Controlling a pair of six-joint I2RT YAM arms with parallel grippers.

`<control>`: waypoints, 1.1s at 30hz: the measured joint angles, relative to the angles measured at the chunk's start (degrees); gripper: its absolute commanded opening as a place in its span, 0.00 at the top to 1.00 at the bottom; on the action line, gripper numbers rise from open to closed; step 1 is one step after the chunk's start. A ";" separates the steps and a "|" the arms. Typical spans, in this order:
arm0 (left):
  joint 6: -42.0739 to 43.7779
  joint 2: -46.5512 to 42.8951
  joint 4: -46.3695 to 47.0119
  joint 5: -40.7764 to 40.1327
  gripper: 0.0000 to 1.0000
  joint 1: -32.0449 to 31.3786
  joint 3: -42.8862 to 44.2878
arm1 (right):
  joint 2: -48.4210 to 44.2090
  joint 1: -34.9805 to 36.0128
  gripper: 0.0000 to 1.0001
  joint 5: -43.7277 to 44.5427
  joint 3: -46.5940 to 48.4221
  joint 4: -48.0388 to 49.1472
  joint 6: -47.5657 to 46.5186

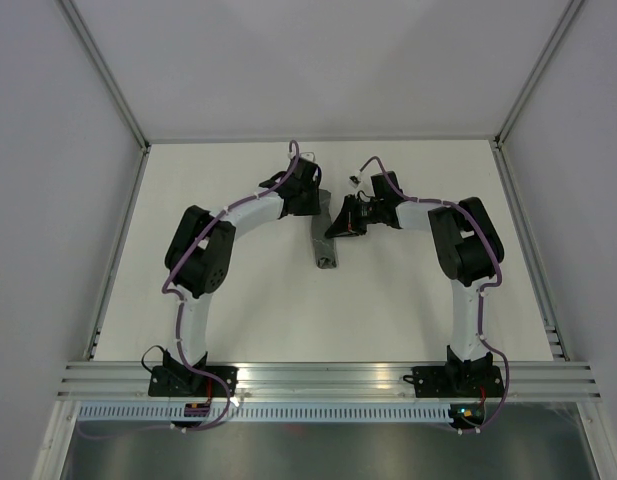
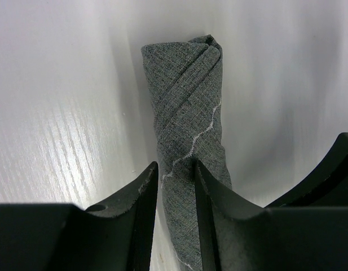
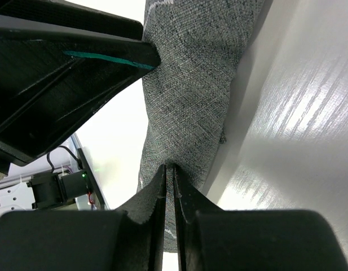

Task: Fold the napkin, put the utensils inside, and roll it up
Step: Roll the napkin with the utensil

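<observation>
Soft, light rolled napkin (image 2: 188, 113), probably quick to unroll: left gripper (image 2: 175, 169) clamps across one end, right gripper (image 3: 170, 169) pinches a fold.

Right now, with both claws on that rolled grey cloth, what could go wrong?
The right gripper pinches only a thin fold of the rolled napkin, so under a tug it might slip off or pull a layer loose. The left gripper squeezes the roll near one end. The far end's layers lie unsecured and could unwind if lifted.
</observation>
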 measured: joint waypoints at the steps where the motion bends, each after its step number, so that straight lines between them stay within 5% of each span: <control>1: 0.00 0.11 0.11 0.09 0.63 0.04 0.00 | 0.00 0.00 0.87 0.02 0.02 -0.04 -0.07; 7: 0.02 0.42 0.39 0.79 0.54 0.15 0.00 | 0.02 0.00 0.86 -0.04 0.52 -0.72 -0.52; 33: 0.07 -0.02 2.49 3.82 0.43 0.22 0.46 | 0.00 -0.02 0.83 -0.11 6.67 -3.50 -2.23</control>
